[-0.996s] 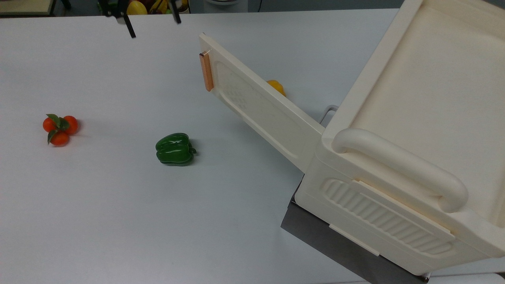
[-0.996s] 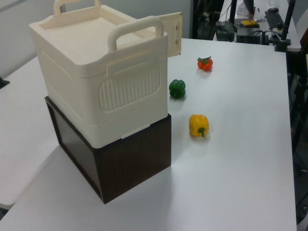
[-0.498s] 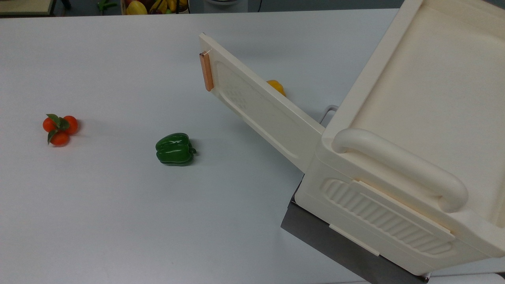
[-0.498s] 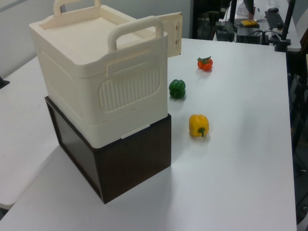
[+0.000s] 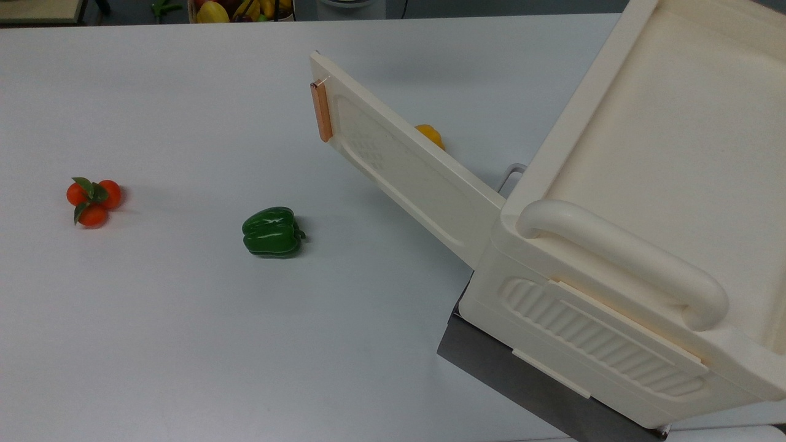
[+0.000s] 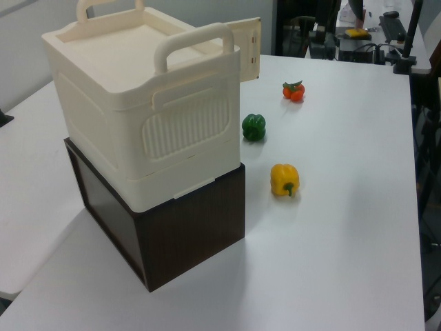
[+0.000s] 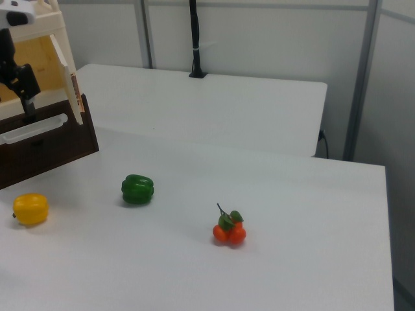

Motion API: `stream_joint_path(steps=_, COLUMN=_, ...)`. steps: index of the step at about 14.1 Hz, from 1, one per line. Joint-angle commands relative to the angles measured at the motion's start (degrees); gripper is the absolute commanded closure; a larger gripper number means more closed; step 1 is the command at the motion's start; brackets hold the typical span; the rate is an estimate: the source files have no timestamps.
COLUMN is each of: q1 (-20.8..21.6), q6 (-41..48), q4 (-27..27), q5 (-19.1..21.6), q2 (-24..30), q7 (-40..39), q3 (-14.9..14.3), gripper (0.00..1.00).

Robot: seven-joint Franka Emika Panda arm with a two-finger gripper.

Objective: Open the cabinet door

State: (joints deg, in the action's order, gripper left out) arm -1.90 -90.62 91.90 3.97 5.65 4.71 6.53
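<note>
The cabinet (image 5: 645, 202) is a large cream box with a thick bar handle, resting on a dark base (image 6: 179, 234). Its cabinet door (image 5: 405, 166) stands swung wide open, reaching out toward the top view's upper left. The copper strip handle (image 5: 320, 112) is on the door's free edge. In the left view the cabinet door (image 6: 249, 47) juts out behind the cabinet (image 6: 138, 103). The right view has the cabinet door (image 7: 63, 71) edge-on, and my gripper (image 7: 26, 97) hangs just to its left, before the cabinet's opening and apart from the door.
On the white table (image 5: 153, 319) lie a green pepper (image 5: 273, 231) and a cluster of small orange fruits (image 5: 93, 201). A yellow pepper (image 5: 430, 134) sits half hidden behind the door. A thin white wire loop (image 7: 32, 128) is on the dark base.
The dark gripper parts at the top view's upper edge one second ago have left that view. The door, cabinet and fruit have not moved.
</note>
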Motion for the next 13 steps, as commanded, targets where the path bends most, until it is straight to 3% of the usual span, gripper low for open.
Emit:
stream_joint_path(steps=1, q1=0.58, q6=-3.05, q4=1.34, q5=-0.36, q2=0.33, q7=1.79, q3=-0.29, gripper=0.00)
stream_joint_path(steps=3, q1=2.41, q6=-4.91, q4=1.70, q5=-0.45, q2=-0.28, q7=-0.74, q3=-1.34, gripper=0.00)
stream_joint_path(steps=7, q1=6.46, q6=-7.11, q4=1.96, q5=-0.36, q2=-1.07, q7=-4.53, q3=-6.78, gripper=0.00)
stream_joint_path(steps=13, q1=6.29, q6=-7.29, q4=1.96, q5=-0.36, q2=-0.99, q7=-6.38, q3=-6.80, gripper=0.00)
